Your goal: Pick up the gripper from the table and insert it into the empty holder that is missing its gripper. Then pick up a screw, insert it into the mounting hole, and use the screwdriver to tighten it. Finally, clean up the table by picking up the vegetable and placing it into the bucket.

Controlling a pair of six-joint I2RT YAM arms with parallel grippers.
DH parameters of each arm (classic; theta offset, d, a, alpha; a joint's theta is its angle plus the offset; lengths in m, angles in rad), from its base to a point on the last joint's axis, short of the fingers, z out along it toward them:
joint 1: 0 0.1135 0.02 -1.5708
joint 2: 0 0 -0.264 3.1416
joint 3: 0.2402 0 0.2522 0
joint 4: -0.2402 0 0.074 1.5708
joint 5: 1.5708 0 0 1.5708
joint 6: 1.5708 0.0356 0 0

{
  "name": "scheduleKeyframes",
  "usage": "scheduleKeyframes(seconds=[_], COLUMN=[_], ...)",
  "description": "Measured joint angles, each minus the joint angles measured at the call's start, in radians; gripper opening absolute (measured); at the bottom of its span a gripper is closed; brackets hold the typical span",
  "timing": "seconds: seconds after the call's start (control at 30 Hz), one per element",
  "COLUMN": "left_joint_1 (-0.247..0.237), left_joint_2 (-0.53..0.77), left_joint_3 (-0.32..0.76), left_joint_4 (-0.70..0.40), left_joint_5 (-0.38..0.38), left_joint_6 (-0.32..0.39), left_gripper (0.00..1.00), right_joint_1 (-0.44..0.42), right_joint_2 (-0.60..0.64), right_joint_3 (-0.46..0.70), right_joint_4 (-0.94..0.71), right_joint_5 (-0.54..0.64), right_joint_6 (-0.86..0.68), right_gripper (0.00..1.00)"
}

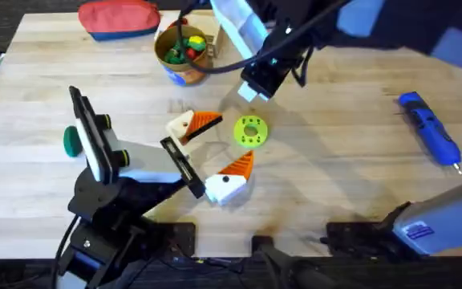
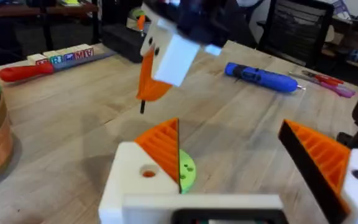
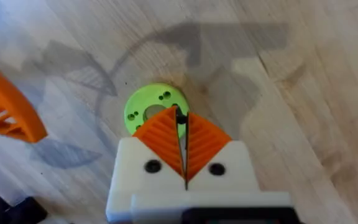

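Above table centre: right gripper (image 3: 184, 146) over one lime-green disc (image 1: 250, 131), pads pressed together on a small dark screw (image 3: 180, 118), screw upright. Left gripper (image 1: 208, 151) low beside the disc, jaws spread wide, nothing between. One blue screwdriver (image 1: 431, 132) far right, flat, long axis diagonal, tip toward near edge. One yellow bucket (image 1: 181, 54) at back, toys inside. One red pouch (image 1: 119, 19) beside it.
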Motion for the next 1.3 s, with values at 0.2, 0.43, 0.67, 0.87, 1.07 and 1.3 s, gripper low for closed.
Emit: scheduleKeyframes(seconds=[0.2, 0.43, 0.67, 0.87, 1.07, 1.3], left_joint_1=[0.000, 0.000, 0.000, 0.000, 0.000, 0.000], left_joint_2=[0.000, 0.000, 0.000, 0.000, 0.000, 0.000], left_joint_3=[0.000, 0.000, 0.000, 0.000, 0.000, 0.000], left_joint_4=[0.000, 0.000, -0.004, -0.008, -0.010, -0.010], left_joint_5=[0.000, 0.037, 0.137, 0.208, 0.234, 0.237], left_joint_6=[0.000, 0.018, 0.031, 0.076, 0.087, 0.082], left_gripper=[0.986, 0.986, 0.986, 0.987, 0.987, 0.986], right_joint_1=[0.006, 0.093, 0.243, 0.328, 0.333, 0.338], right_joint_2=[-0.119, -0.237, -0.232, -0.228, -0.200, -0.190], right_joint_3=[0.112, 0.151, 0.151, 0.151, 0.151, 0.151], right_joint_4=[-0.082, -0.121, -0.126, -0.124, -0.124, -0.128], right_joint_5=[0.006, -0.021, -0.052, -0.062, -0.063, -0.088], right_joint_6=[-0.006, -0.006, 0.009, 0.024, 0.045, 0.062], right_gripper=[0.003, 0.003, 0.003, 0.003, 0.003, 0.003])
